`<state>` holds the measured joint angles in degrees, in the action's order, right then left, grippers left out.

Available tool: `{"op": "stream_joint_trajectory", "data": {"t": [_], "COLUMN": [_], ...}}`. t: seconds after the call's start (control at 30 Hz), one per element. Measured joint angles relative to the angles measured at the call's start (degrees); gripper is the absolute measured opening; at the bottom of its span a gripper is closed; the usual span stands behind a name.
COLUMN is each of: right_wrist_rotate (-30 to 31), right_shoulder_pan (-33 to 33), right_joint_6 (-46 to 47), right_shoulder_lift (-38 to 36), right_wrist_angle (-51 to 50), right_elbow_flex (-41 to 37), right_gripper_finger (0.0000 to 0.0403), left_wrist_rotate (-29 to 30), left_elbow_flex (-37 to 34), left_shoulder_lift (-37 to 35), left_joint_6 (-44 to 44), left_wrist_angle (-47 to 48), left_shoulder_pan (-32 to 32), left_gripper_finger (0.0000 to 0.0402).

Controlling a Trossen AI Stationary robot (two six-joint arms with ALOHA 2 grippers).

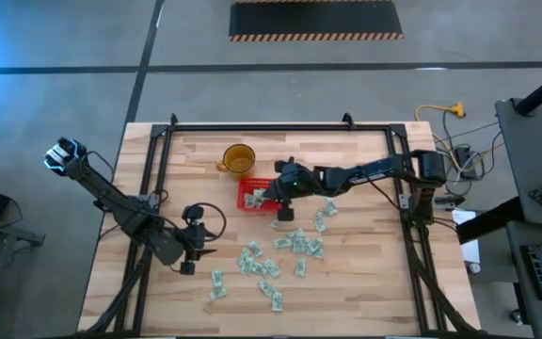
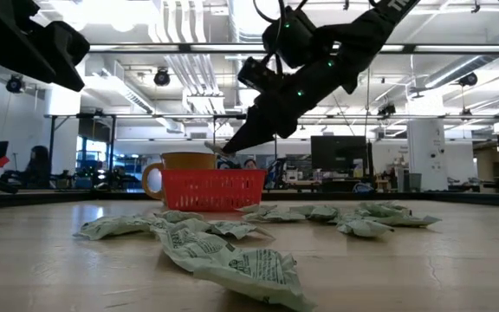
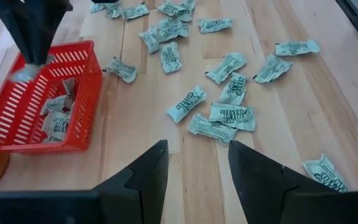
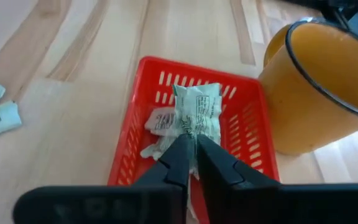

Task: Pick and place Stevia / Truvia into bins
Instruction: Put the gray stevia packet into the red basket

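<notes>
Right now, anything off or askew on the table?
Nothing damaged. Sachets lie scattered loose and crumpled across the wood, several already in the red basket. The right hand pinches one sachet above the basket. The left hand waits open. The amber cup stands upright beside the basket.

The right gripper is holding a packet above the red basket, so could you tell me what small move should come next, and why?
Probably open the fingers. The right gripper pinches a packet directly over the red basket, which already holds several, so releasing should drop it in. The left gripper waits open over the table.
</notes>
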<state>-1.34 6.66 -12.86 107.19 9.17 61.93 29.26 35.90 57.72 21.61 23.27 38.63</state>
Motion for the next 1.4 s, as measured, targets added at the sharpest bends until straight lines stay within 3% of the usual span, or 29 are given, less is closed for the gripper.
{"op": "stream_joint_trajectory", "data": {"t": [0.33, 0.5, 0.93, 1.07, 1.27, 1.4], "right_wrist_rotate": [0.0, -0.03, -0.21, -0.21, -0.21, -0.24], "right_shoulder_pan": [0.0, -0.44, -2.47, -2.75, -3.08, -3.75], "right_joint_6": [-1.59, -2.84, -1.77, -0.71, 0.46, 0.48], "right_shoulder_lift": [-1.13, -3.61, -9.12, -9.83, -11.37, -12.58], "right_wrist_angle": [-4.76, -11.57, -25.82, -28.81, -30.46, -30.52], "right_elbow_flex": [-0.2, 0.39, -0.33, -0.35, -0.63, -1.25], "right_gripper_finger": [0.0112, 0.0126, 0.0105, 0.0095, 0.0081, 0.0073], "left_wrist_rotate": [3.84, 3.99, 3.91, 3.45, -6.66, -8.33], "left_elbow_flex": [-1.04, -3.57, -3.61, -1.73, 0.39, 1.33], "left_shoulder_lift": [1.12, 5.19, 23.69, 27.84, 31.71, 33.26], "left_joint_6": [-0.07, -6.46, -32.44, -31.44, -26.26, -24.82], "left_wrist_angle": [-1.57, -10.85, -40.34, -40.76, -40.37, -37.95], "left_shoulder_pan": [-0.02, -0.13, -3.7, -6.78, -12.36, -14.15], "left_gripper_finger": [0.0153, 0.0153, 0.0153, 0.0153, 0.0153, 0.0153]}}
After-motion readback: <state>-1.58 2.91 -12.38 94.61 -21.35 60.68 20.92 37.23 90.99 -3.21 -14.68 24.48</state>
